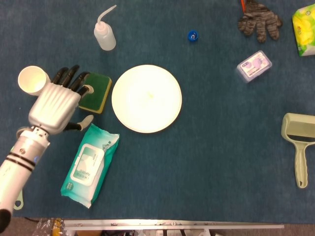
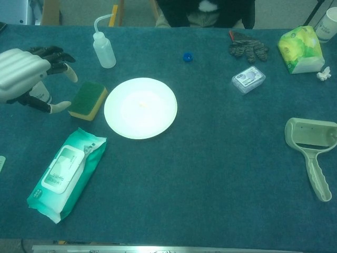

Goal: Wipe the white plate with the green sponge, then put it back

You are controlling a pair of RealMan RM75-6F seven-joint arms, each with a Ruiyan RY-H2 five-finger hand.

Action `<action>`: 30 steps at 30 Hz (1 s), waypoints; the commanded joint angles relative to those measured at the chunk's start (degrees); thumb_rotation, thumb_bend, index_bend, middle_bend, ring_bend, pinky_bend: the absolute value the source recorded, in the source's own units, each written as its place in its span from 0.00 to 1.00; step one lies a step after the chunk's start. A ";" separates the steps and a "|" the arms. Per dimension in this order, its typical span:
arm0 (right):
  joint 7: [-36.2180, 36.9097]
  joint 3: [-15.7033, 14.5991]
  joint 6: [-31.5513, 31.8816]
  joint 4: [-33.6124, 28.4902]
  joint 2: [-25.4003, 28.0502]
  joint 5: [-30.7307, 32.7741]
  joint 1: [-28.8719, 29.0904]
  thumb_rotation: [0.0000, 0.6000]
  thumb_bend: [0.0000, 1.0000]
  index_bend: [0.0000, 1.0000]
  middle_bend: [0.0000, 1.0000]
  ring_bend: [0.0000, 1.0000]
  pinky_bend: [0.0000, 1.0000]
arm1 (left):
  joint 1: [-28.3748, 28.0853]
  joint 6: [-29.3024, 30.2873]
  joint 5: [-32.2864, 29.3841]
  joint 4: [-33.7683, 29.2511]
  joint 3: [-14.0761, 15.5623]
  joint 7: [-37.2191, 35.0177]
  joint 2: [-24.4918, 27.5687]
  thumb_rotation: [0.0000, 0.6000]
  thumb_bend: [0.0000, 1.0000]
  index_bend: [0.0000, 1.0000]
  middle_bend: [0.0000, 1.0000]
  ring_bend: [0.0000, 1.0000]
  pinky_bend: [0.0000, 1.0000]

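The white plate [image 1: 146, 98] [image 2: 140, 107] lies empty on the blue cloth, left of centre. Just left of its rim lies the green sponge [image 1: 97, 93] [image 2: 88, 100] with a yellow underside. My left hand [image 1: 56, 105] [image 2: 23, 74] hovers just left of the sponge, fingers spread and holding nothing; in the head view its fingertips overlap the sponge's left edge. Whether they touch it I cannot tell. The right hand shows in neither view.
A paper cup [image 1: 32, 80] stands behind the left hand. A squeeze bottle [image 1: 104, 35] is at the back, a wet-wipes pack [image 1: 89, 164] in front of the sponge. A blue cap [image 1: 193, 35], glove [image 1: 259, 20], small case [image 1: 254, 66] and lint roller [image 1: 298, 142] lie to the right.
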 commanded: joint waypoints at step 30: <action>1.08 0.04 1.01 0.51 0.73 0.53 -0.97 1.00 0.39 0.39 0.39 0.24 0.45 | -9.96 0.59 -27.05 13.86 1.00 15.52 -15.64 0.48 0.25 0.10 0.00 0.00 0.02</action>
